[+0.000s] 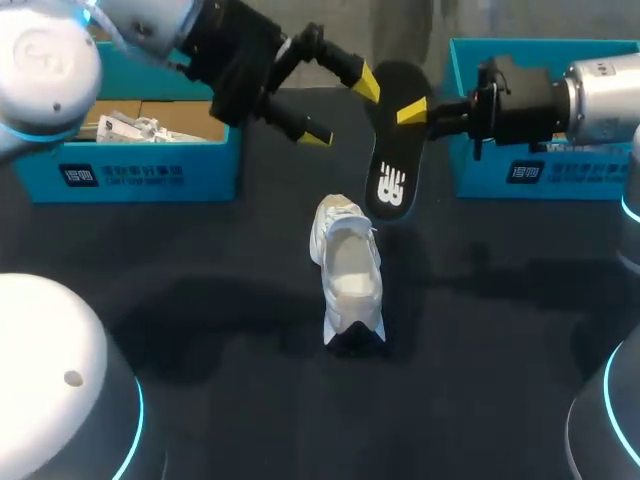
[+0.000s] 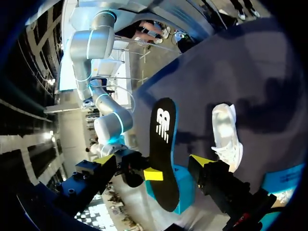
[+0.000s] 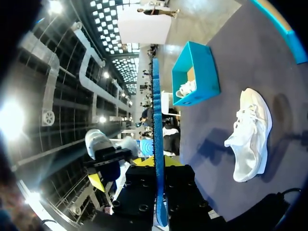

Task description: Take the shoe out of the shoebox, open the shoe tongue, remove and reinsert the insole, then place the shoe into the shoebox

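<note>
The white shoe (image 1: 348, 268) sits on its sole in the middle of the dark tabletop (image 1: 200, 300). Just beyond it, the black insole (image 1: 398, 150) hangs in the air, pinched at its edge by the right gripper (image 1: 420, 114). The left gripper (image 1: 344, 110) is spread wide beside the insole's far end. One blue shoebox (image 1: 140, 170) stands at the far left corner and a second blue box (image 1: 500, 175) at the far right.

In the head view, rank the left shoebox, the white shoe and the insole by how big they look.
Largest: left shoebox, even though it is partly hidden.
Then white shoe and insole: they look alike in length, and the insole is held up nearer the camera, so I leave them unranked.
</note>
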Controlling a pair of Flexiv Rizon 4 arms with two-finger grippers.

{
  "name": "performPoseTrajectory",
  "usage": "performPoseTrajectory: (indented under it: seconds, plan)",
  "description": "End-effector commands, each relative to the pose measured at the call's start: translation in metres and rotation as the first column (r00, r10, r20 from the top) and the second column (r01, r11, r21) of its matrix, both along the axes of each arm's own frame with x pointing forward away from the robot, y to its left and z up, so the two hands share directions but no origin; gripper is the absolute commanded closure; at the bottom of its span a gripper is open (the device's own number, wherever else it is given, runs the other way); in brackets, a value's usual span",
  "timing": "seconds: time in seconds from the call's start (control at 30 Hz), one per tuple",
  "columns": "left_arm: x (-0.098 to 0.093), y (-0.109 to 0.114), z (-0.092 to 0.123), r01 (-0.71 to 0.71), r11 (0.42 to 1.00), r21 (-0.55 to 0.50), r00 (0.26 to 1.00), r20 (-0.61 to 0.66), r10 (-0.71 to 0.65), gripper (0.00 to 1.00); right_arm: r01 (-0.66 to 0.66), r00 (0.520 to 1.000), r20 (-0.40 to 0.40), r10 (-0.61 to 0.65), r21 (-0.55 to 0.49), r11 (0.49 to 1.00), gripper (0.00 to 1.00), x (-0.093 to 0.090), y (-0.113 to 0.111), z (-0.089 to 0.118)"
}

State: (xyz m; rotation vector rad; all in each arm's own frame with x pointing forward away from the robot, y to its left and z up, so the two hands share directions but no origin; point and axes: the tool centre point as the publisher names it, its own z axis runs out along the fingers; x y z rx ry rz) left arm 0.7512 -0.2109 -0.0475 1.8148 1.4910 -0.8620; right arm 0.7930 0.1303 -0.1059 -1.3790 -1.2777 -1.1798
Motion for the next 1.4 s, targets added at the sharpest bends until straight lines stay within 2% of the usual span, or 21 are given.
performPoseTrajectory:
  seconds: [0.03, 0.27, 0.3, 0.37, 0.4, 0.47, 0.53, 0.57, 0.6, 0.67, 0.7, 0.77, 0.8, 1.0, 1.4]
  plan:
    - [0.009, -0.002, 0.011, 0.054, 0.958, 0.283, 0.998, -0.03, -0.048, 0.0, -0.005, 1.0, -0.007, 0.005, -0.006, 1.0, 1.0, 0.002, 0.004, -0.004]
    - [0.018, -0.005, 0.02, 0.048, 0.919, 0.391, 0.999, -0.029, -0.04, 0.0, -0.01, 1.0, -0.012, 0.009, -0.011, 1.0, 1.0, 0.003, 0.005, -0.007]
    - [0.022, -0.006, 0.023, 0.049, 0.891, 0.452, 0.999, -0.03, -0.039, 0.0, -0.01, 1.0, -0.014, 0.01, -0.014, 1.0, 1.0, 0.003, 0.006, -0.008]
    - [0.023, -0.006, 0.024, 0.055, 0.881, 0.469, 0.998, -0.031, -0.046, 0.0, -0.01, 1.0, -0.015, 0.01, -0.015, 1.0, 1.0, 0.003, 0.006, -0.009]
    - [0.026, -0.008, 0.028, 0.062, 0.851, 0.522, 0.998, -0.033, -0.053, 0.0, -0.011, 1.0, -0.017, 0.011, -0.017, 1.0, 1.0, 0.002, 0.007, -0.01]
    - [0.027, -0.008, 0.03, 0.065, 0.84, 0.538, 0.998, -0.03, -0.058, 0.0, -0.011, 1.0, -0.018, 0.011, -0.017, 1.0, 1.0, 0.002, 0.007, -0.01]
    - [0.031, -0.009, 0.037, 0.071, 0.782, 0.619, 0.997, -0.021, -0.074, 0.0, -0.008, 1.0, -0.021, 0.008, -0.016, 1.0, 1.0, 0.002, 0.008, -0.011]
    - [0.031, -0.009, 0.037, 0.071, 0.782, 0.619, 0.997, -0.021, -0.074, 0.0, -0.008, 1.0, -0.021, 0.008, -0.016, 1.0, 1.0, 0.002, 0.008, -0.011]
    - [0.034, -0.011, 0.042, 0.064, 0.749, 0.66, 0.997, -0.003, -0.083, 0.0, -0.007, 1.0, -0.023, 0.007, -0.014, 1.0, 1.0, 0.003, 0.008, -0.012]
    - [0.035, -0.012, 0.045, 0.057, 0.738, 0.673, 0.996, 0.01, -0.087, 0.0, -0.007, 1.0, -0.024, 0.007, -0.014, 1.0, 1.0, 0.003, 0.009, -0.013]
    - [0.038, -0.013, 0.05, 0.048, 0.703, 0.71, 0.994, 0.033, -0.102, 0.0, -0.008, 1.0, -0.025, 0.008, -0.012, 1.0, 1.0, 0.003, 0.009, -0.013]
    - [0.039, -0.013, 0.052, 0.041, 0.694, 0.719, 0.994, 0.044, -0.104, 0.0, -0.008, 1.0, -0.026, 0.008, -0.011, 1.0, 1.0, 0.003, 0.009, -0.013]
    - [0.041, -0.014, 0.055, 0.029, 0.66, 0.75, 0.991, 0.064, -0.116, 0.0, -0.009, 1.0, -0.025, 0.009, -0.009, 1.0, 1.0, 0.004, 0.01, -0.013]
    - [0.047, -0.012, 0.058, 0.008, 0.582, 0.813, 0.99, 0.077, -0.121, 0.0, -0.012, 1.0, -0.022, 0.012, -0.006, 1.0, 1.0, 0.004, 0.012, -0.012]
    - [0.05, -0.012, 0.058, -0.031, 0.587, 0.809, 0.989, 0.108, -0.097, 0.0, -0.019, 1.0, -0.015, 0.019, -0.004, 1.0, 1.0, 0.001, 0.016, -0.008]
